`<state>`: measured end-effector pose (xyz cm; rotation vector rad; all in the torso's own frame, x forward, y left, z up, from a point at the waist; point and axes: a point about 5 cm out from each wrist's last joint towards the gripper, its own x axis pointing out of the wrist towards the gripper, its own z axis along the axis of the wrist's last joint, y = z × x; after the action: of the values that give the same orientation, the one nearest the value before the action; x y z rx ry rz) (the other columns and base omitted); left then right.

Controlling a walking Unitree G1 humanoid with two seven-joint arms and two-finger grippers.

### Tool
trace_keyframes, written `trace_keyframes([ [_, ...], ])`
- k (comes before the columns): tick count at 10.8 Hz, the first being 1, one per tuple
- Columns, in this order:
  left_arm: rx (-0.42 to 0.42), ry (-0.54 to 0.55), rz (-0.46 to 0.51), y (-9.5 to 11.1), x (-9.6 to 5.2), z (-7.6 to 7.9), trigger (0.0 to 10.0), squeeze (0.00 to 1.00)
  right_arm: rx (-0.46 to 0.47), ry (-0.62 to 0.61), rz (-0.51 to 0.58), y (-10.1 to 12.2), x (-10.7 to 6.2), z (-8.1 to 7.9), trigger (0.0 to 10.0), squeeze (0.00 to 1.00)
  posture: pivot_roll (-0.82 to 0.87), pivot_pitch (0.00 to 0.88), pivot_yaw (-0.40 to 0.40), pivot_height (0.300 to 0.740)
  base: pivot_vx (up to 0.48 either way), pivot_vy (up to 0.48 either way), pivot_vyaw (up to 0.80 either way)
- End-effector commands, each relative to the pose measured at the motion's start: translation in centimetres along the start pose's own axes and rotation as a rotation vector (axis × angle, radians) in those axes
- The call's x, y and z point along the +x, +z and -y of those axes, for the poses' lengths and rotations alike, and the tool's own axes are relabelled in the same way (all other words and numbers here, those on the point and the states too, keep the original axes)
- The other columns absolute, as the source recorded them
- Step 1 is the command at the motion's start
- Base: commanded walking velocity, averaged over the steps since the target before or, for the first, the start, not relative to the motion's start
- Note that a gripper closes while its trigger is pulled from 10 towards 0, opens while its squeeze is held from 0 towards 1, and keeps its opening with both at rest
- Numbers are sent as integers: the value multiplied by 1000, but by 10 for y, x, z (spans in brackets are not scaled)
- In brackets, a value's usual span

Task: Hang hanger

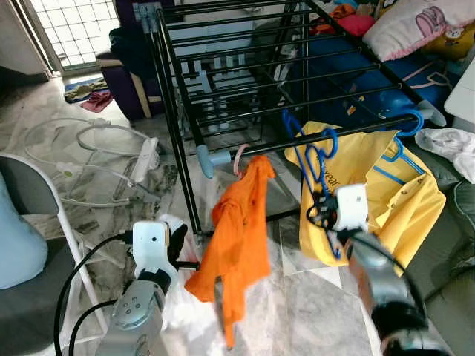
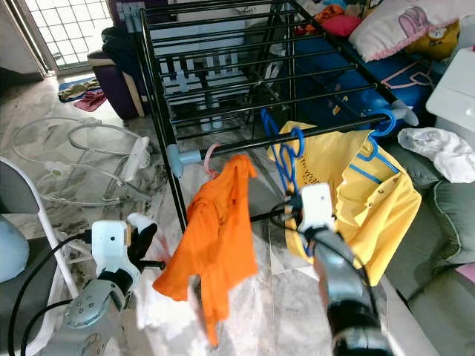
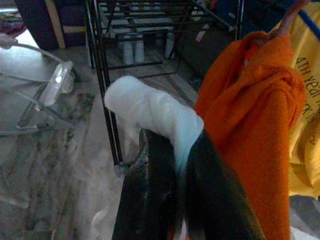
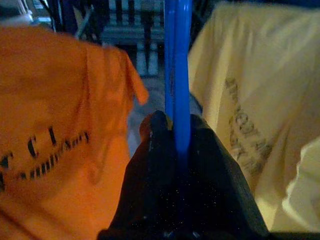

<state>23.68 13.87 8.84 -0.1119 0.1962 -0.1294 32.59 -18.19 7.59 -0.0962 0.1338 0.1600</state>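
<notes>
At centre right of the head view, the right end effector (image 1: 320,210) pinches the blue plastic hanger (image 1: 318,167), hook at the black metal drying rack's front rail (image 1: 297,143); settle it fully before releasing, while the left end effector (image 3: 175,165) pinches white cloth (image 3: 145,107).

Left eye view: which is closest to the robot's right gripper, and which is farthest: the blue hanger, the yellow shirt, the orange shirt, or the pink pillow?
From the right gripper:
1. Blue hanger, clamped in its fingers.
2. Yellow shirt, just behind, on its right.
3. Orange shirt, on its left.
4. Pink pillow, far back on the right.
</notes>
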Motion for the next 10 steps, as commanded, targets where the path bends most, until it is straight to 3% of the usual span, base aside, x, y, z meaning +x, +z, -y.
trace_keyframes([
  [1, 8, 16, 29, 7, -3, -2, 10000, 0, 2, -15, 23, 7, 0, 0, 10000, 0, 8, 63, -2, 740, -255, 0, 0],
  [6, 12, 21, -4, 3, -2, 2, 10000, 0, -21, -38, 17, 7, -10, 0, 10000, 0, -11, 77, -17, 740, -301, 0, 0],
  [10, 19, 24, -15, 0, 1, 2, 10000, 0, -18, -27, 19, 11, -7, -5, 10000, 0, -14, 62, -18, 740, -325, 0, 0],
])
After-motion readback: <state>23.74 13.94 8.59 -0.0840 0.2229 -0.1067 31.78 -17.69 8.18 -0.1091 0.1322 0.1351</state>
